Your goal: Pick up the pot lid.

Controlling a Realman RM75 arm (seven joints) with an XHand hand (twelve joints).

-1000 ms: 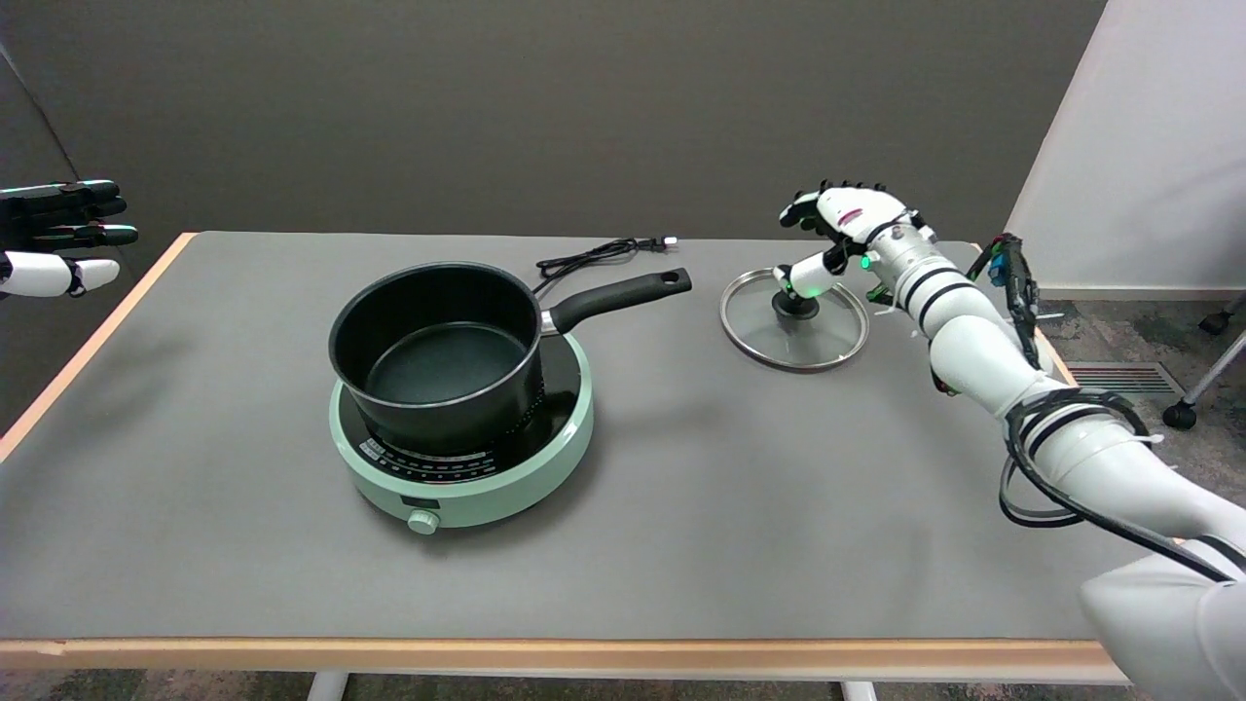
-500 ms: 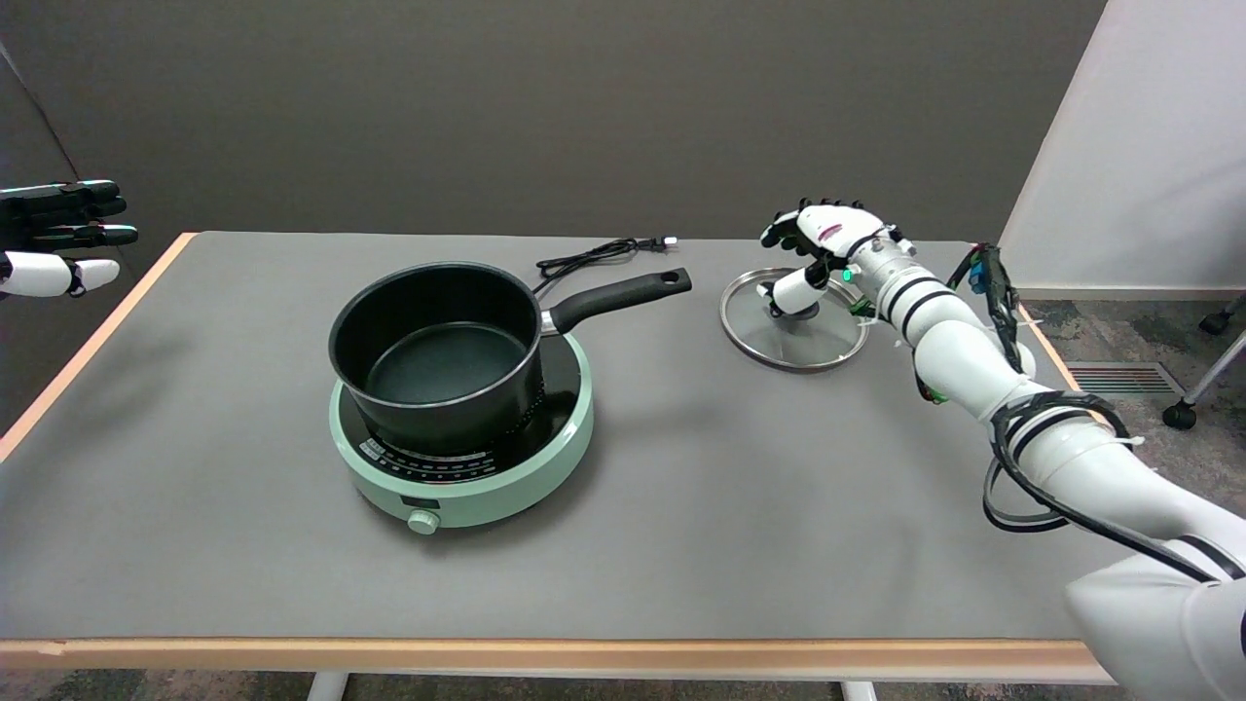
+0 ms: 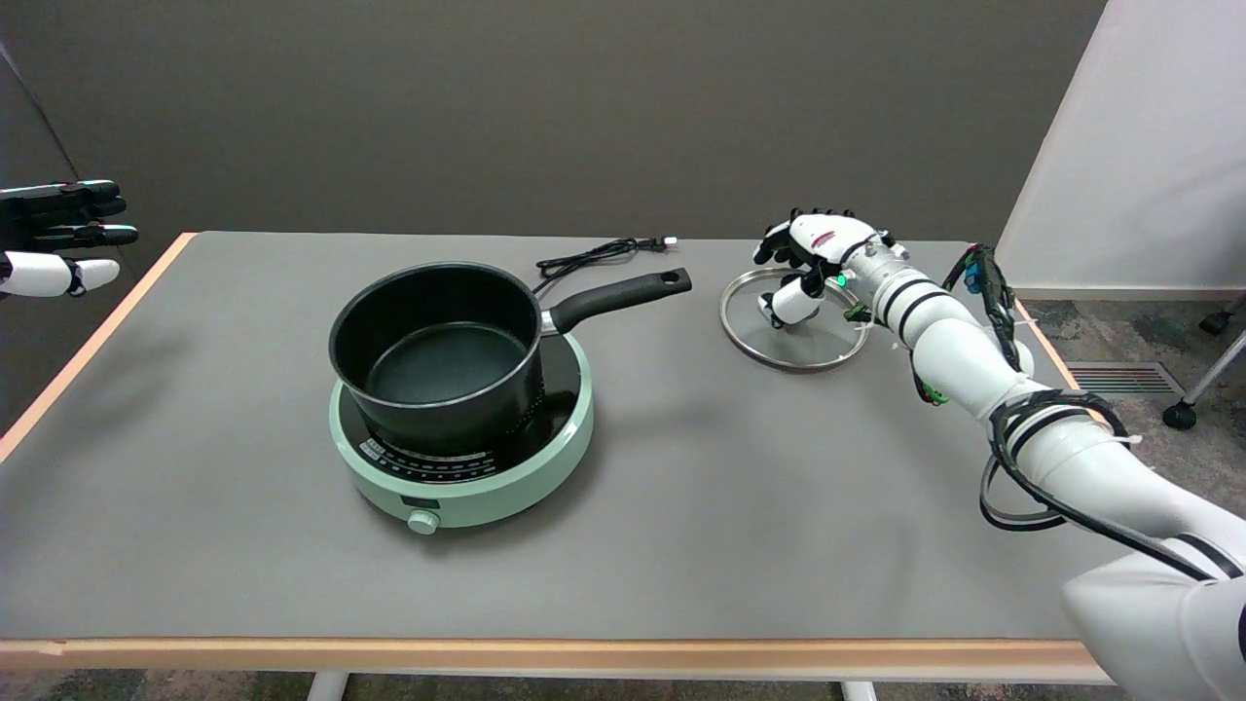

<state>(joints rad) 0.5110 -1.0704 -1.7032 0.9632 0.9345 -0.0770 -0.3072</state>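
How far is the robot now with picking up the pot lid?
Done: the right hand is over the pot lid, around its knob. In hand: closing on the knob; whether the grip is firm cannot be told. Left: lifting, since the lid lies flat on the table.

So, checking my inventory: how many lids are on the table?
1: a glass lid lies flat at the table's far right, under the right hand, beside the pot's handle.

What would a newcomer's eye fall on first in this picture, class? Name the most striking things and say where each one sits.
The black pot stands out at centre left, sitting on a mint-green cooktop with its handle pointing right. To the right, a glass pot lid lies flat on the grey table. The right hand is over the lid's middle, fingers curled, hiding the knob.
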